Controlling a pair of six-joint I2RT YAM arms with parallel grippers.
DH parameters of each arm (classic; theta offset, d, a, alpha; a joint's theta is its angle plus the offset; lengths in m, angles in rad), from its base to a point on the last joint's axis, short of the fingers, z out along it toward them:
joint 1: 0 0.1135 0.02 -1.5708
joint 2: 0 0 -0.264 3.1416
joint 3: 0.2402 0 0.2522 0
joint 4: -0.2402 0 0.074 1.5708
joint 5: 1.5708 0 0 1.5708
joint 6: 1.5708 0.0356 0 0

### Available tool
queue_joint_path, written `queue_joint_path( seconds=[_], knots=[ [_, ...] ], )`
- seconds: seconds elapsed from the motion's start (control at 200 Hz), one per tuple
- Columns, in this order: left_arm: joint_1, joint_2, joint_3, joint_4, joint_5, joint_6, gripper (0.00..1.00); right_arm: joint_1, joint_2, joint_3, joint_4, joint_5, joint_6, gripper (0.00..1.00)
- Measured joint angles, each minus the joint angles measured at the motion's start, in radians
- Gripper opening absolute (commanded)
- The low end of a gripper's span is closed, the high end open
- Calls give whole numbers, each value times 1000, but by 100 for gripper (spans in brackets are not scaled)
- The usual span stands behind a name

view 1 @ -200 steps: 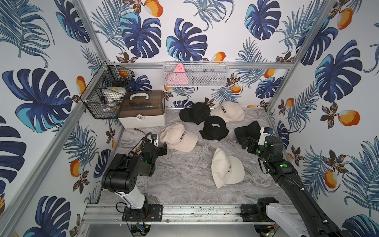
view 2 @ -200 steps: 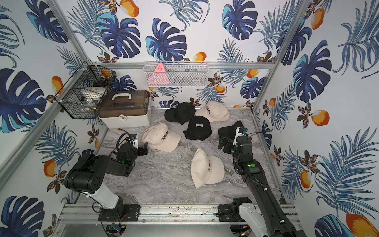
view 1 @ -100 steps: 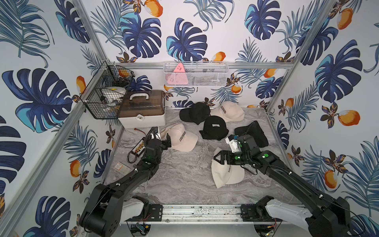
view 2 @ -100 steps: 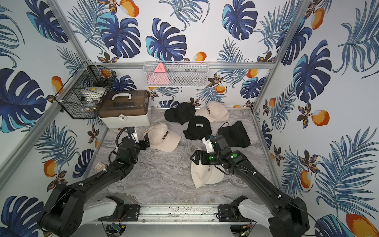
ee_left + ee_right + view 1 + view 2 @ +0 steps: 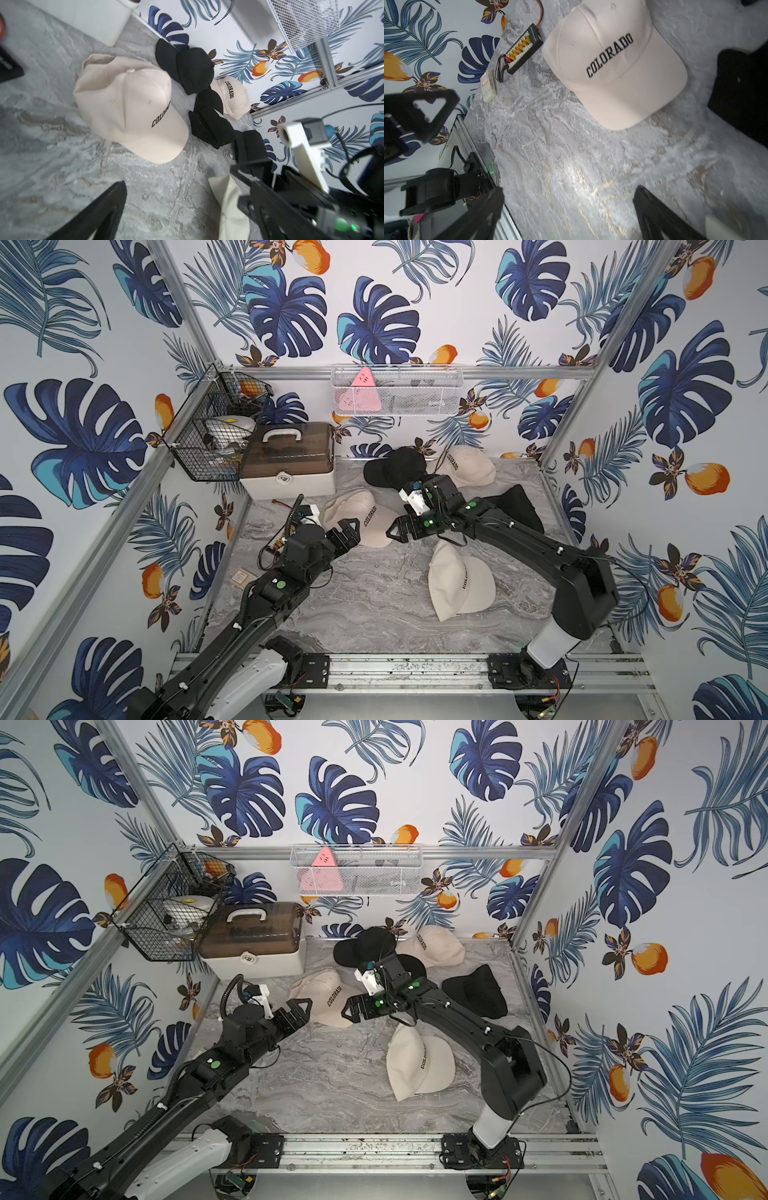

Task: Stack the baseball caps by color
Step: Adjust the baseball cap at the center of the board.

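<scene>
- Both claws are spread wide and empty. The left gripper (image 5: 343, 534) and the right gripper (image 5: 398, 529) face each other across one cap.
- Between them lies the cream fabric baseball cap with black COLORADO lettering (image 5: 359, 514). It is flat on the grey marbled tabletop (image 5: 365, 601), left of centre.
- Its long axis runs diagonally, crown toward the back-left corner and brim toward the front and the right arm's side.
- So the brim's rounded edge sits in the gap between the claws. In both top views the left gripper overlaps the cap's near side and the right gripper's tips sit just beside the brim. Whether either touches it, I can't tell.
- In the right wrist view, the cap lies ahead of the spread fingers (image 5: 481, 212), brim toward them. The right arm looks better placed for a brim pinch.
- The second cream cap (image 5: 461, 583) lies front-right and the third cream cap (image 5: 467, 466) at the back wall. The black fabric caps (image 5: 395, 466) cluster back and right, with nothing stacked yet.
</scene>
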Motion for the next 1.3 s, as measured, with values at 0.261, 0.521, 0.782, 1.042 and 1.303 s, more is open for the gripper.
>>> queue_joint_path(
  seconds=[0.261, 0.521, 0.782, 1.042, 1.303],
  knots=[
    [5, 117, 114, -301, -45, -74, 99, -10, 351, 356, 24, -6, -60, 100],
    [68, 134, 12, -278, -12, -74, 99, -68, 575, 551, 39, -53, -54, 100],
    [204, 205, -29, -204, 105, -69, 99, -64, 600, 446, 88, -169, -29, 100],
    [278, 249, -62, -164, 154, -35, 99, -43, 474, 225, 180, -204, 18, 99],
    [308, 272, -89, -121, 164, -24, 99, 81, 235, -164, 378, -124, 188, 100]
  ],
)
